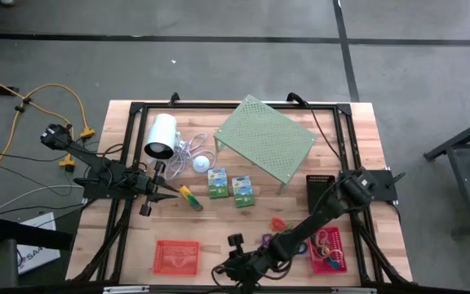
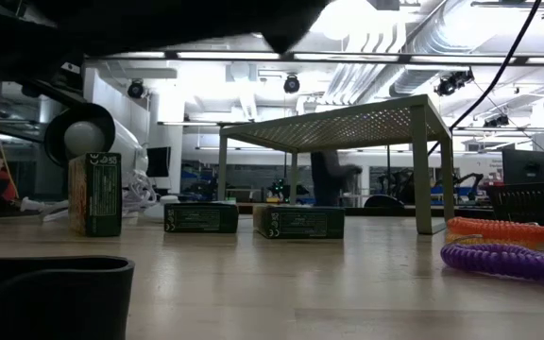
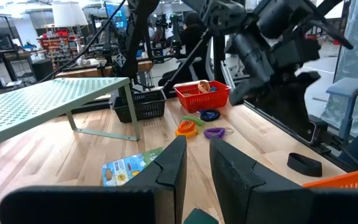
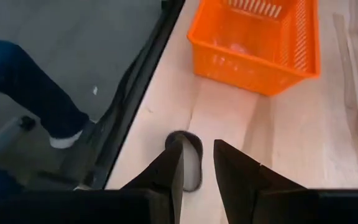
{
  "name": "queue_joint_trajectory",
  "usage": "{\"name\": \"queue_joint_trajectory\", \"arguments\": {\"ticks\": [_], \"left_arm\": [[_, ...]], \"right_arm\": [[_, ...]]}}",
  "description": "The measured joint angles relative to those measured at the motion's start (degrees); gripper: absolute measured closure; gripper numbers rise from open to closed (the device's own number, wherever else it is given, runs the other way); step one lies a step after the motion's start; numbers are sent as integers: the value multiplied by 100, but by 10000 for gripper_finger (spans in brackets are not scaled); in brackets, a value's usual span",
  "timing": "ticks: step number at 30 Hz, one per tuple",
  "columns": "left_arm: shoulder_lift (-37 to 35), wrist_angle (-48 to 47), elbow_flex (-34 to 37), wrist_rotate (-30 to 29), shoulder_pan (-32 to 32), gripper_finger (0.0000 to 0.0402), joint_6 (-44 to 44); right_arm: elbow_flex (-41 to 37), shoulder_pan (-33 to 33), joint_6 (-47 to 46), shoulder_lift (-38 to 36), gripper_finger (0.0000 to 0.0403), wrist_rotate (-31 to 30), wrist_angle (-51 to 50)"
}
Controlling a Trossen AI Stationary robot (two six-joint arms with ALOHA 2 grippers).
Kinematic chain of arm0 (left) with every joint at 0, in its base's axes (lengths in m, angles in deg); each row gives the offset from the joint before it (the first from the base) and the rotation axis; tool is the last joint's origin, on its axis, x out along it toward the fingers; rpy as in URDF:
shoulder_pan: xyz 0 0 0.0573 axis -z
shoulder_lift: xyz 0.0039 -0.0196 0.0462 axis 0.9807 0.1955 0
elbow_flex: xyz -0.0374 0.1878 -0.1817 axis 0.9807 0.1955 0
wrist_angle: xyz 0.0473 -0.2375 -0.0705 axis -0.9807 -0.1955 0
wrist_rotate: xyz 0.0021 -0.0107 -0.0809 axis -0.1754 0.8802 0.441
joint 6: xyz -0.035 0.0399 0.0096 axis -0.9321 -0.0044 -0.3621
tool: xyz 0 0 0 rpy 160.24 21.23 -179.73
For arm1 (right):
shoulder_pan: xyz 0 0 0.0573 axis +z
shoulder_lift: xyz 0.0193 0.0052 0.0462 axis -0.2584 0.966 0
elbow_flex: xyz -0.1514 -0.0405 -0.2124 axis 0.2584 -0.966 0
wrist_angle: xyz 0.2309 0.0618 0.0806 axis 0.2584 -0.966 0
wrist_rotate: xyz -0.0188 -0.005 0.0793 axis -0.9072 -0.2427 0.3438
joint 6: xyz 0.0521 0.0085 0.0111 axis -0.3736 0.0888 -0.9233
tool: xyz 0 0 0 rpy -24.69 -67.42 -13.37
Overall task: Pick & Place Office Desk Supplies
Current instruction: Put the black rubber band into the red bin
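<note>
High view shows rubber bands [image 1: 330, 245] already in the pink basket [image 1: 328, 264]; boxes [image 1: 243, 189] and coiled loops [image 1: 277, 223] remain on the bench [image 1: 365, 135]. Right tool [image 4: 197, 163], fingers slightly apart, hovers above a dark band [image 4: 191, 163] beside the red basket [image 1: 175, 256]. Left tool [image 1: 170, 194], narrowly parted and empty, hovers by the upright box.

On the desk [image 1: 357, 131] there are three mesh baskets: one red [image 1: 175, 256], one pink [image 1: 327, 250], one black [image 1: 320, 191]. Two green-white boxes [image 1: 217, 183] lie side by side, with one upright yellow-green box [image 1: 191, 198], one white cylinder [image 1: 161, 136], one pale green perforated shelf [image 1: 265, 140], and one dark band and several coiled loops.
</note>
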Motion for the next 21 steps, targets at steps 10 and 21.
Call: {"name": "queue_joint_trajectory", "arguments": {"ticks": [10,21], "left_arm": [[0,1,0,0,0,337,0],[0,2,0,0,2,337,0]], "right_arm": [[-4,-256,1,356,325,405,354],[-3,-298,4,353,325,437,390]]}}
